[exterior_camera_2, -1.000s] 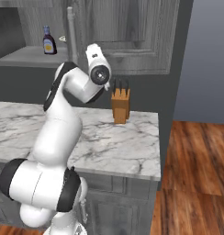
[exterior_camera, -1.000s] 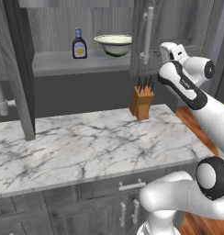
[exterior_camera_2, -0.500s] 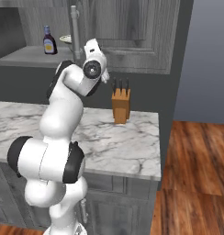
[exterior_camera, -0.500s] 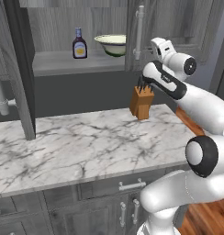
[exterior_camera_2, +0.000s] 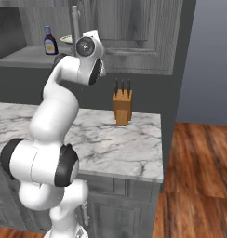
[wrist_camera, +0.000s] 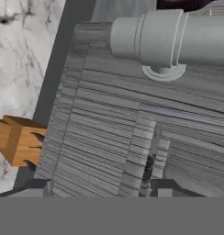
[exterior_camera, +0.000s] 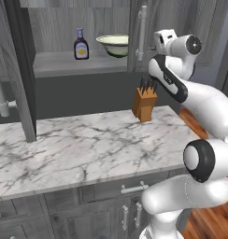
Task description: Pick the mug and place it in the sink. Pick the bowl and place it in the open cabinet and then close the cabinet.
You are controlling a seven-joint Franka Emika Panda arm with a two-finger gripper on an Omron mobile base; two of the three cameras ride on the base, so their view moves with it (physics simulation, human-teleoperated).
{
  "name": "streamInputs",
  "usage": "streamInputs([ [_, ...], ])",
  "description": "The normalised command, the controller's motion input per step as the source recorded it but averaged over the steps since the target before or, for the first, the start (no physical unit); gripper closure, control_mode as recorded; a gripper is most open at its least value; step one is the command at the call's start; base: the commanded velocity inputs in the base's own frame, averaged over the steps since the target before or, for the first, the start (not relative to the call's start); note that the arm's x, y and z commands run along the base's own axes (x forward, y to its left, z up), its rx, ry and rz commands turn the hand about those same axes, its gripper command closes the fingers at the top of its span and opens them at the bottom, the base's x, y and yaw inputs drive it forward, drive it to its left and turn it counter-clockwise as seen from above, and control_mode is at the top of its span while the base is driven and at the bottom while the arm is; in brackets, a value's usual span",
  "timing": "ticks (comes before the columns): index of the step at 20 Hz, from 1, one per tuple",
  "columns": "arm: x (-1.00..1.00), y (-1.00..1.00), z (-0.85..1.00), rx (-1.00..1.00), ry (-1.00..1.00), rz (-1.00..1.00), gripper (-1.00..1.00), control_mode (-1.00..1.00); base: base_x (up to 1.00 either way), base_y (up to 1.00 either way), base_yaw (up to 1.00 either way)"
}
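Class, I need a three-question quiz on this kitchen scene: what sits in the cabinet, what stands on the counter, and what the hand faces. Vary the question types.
1. True or false: the bowl sits on the cabinet shelf beside the bottle.
2. What stands on the counter? A kettle, B knife block, C toaster.
3. Fill in: the hand view looks at the cabinet door's wood grain and its silver ____.

Key: 1 true; 2 B; 3 handle.
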Motion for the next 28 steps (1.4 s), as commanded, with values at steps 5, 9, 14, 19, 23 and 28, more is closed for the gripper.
streamInputs([
  [5, -0.61, -0.09, -0.04, 0.05, 0.10, 0.00, -1.00, -1.00, 0.00, 0.00, 0.00],
  [9, -0.95, 0.00, -0.24, 0.00, 0.00, 0.00, -1.00, -1.00, 0.00, 0.00, 0.00],
  [14, -0.92, -0.05, -0.33, 0.00, -0.01, 0.00, -1.00, -1.00, 0.00, 0.00, 0.00],
  [19, -0.61, -0.22, 0.00, 0.07, 0.00, 0.00, -1.00, -1.00, 0.00, 0.00, 0.00],
  [23, -0.84, 0.00, 0.00, 0.03, 0.00, 0.00, -1.00, -1.00, 0.00, 0.00, 0.00],
  [28, -0.67, 0.00, 0.00, 0.01, 0.00, 0.00, -1.00, -1.00, 0.00, 0.00, 0.00],
])
